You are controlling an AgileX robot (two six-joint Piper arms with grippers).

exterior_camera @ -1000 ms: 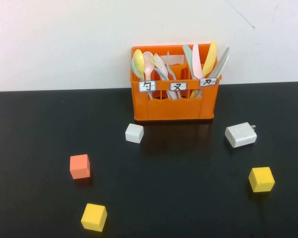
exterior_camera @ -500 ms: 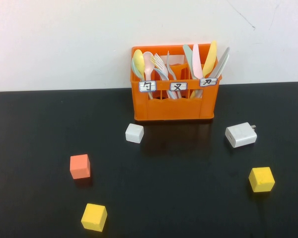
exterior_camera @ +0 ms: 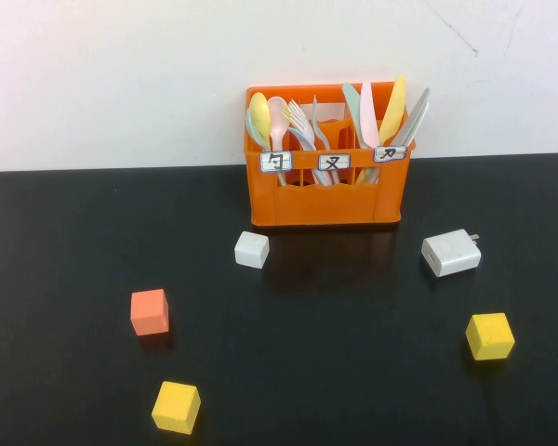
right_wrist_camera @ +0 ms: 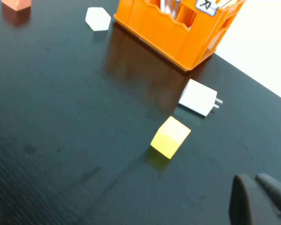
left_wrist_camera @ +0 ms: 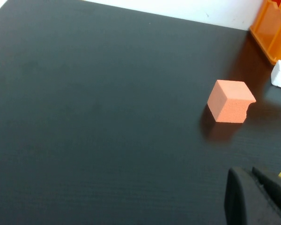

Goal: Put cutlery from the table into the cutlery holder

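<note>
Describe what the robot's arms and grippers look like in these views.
Only the fingertips show. The left gripper has matte black, blunt fingers pressed together, and the right gripper looks the same. No cables, markings or arm links are visible; the high view shows neither arm.

Light: bright, even, from overhead.
Glare: the glossy black desk (exterior_camera: pixel 372 390) mirrors the orange plastic crate (exterior_camera: pixel 325 200).
Shadows: short, soft beneath cubes.
Focus: wrist views slightly soft.

The orange crate (exterior_camera: pixel 327 200) stands upright at the back of the black tabletop (exterior_camera: pixel 74 242), with cutlery in all 3 compartments.
</note>
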